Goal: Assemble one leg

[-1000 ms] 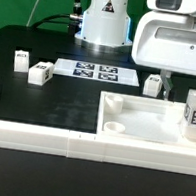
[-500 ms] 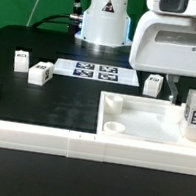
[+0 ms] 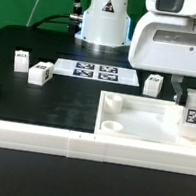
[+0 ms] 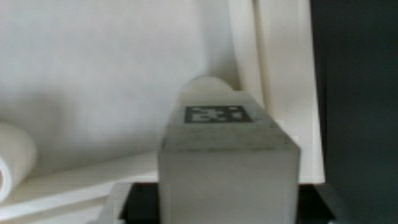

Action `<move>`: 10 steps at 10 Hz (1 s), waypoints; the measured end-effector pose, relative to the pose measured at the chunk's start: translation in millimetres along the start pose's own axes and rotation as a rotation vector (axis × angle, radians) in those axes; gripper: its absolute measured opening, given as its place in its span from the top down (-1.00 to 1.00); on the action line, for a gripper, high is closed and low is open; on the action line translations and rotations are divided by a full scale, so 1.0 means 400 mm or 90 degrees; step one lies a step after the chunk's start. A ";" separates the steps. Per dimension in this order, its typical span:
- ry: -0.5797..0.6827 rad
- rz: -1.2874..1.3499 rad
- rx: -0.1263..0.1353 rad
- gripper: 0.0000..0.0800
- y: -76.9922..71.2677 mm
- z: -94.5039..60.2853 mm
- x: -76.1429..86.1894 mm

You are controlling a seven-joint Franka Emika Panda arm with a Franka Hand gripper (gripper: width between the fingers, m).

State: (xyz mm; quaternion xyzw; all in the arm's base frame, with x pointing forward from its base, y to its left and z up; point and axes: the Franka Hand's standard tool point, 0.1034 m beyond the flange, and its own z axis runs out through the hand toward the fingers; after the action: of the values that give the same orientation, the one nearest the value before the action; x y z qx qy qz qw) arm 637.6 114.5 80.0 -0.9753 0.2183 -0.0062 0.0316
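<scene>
My gripper is shut on a leg, a stubby white block with a black-and-white tag on its side. It holds the leg upright at the far right end of the large white tray-like part, low over its surface. In the wrist view the leg fills the middle, and the dark finger pads press on both of its sides. I cannot tell whether the leg's foot touches the tray.
Three more small white legs stand on the black table: one behind the tray and two at the exterior view's left. The marker board lies at the back. A long white rail runs along the front.
The gripper has closed on the leg. The tray has shifted slightly to the left.
</scene>
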 end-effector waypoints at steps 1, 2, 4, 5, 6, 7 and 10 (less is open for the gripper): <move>-0.001 0.080 0.002 0.27 0.001 0.001 0.000; -0.001 0.140 0.004 0.27 0.002 0.001 0.001; 0.000 0.279 0.007 0.27 0.003 0.002 0.002; 0.003 0.355 0.016 0.27 0.006 0.002 0.005; 0.009 0.426 0.021 0.27 0.008 0.003 0.003; 0.009 0.536 0.024 0.27 0.011 0.004 0.001; -0.003 0.708 0.026 0.27 0.014 0.004 0.001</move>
State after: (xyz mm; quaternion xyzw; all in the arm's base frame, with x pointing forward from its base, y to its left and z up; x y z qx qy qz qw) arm 635.6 109.5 78.2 -0.7125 0.6999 0.0096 0.0497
